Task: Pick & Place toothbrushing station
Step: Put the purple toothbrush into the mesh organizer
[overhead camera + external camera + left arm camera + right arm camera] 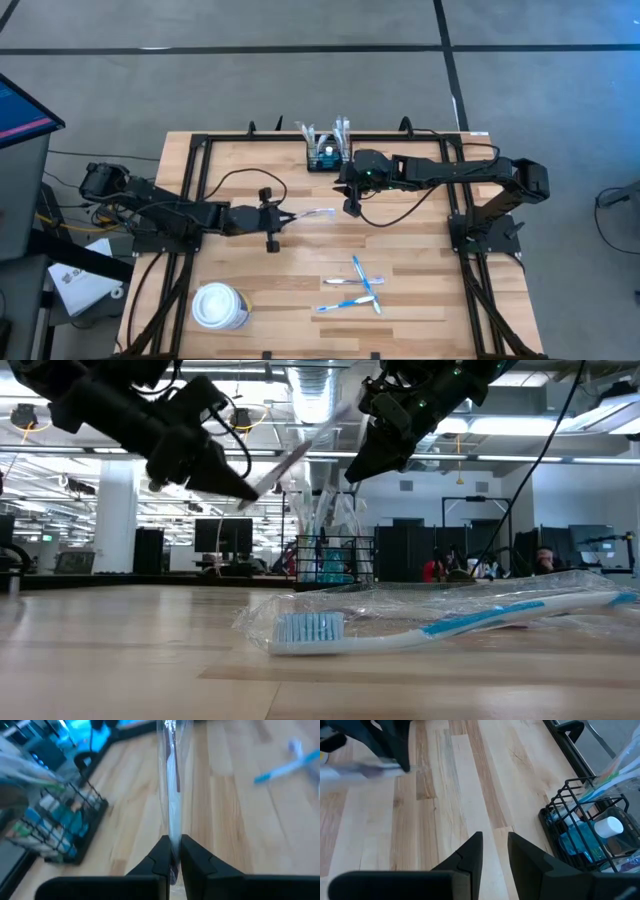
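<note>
The toothbrushing station (325, 152), a black wire-mesh box holding wrapped brushes and tubes, stands at the table's far edge; it also shows in the low view (330, 560) and both wrist views (60, 825) (590, 832). My left gripper (283, 216) (172, 851) is left of centre, above the table, shut on a toothbrush in a clear wrapper (315, 213) (290, 460). My right gripper (350, 205) (495, 850) hangs open just near of the station with nothing between its fingers. My left gripper pinches the wrapped toothbrush by its near end (172, 832) between its two fingers. The fingers come from the table's left, slanting slightly down, and the brush runs on at an upward angle toward the table's right. It is lifted clear of the table.
Three more wrapped toothbrushes (355, 285) lie crossed on the table's near right part; one of them (430, 625) fills the low view's foreground. A white lidded tub stands near the front left. Bare wood lies between the grippers and the brushes.
</note>
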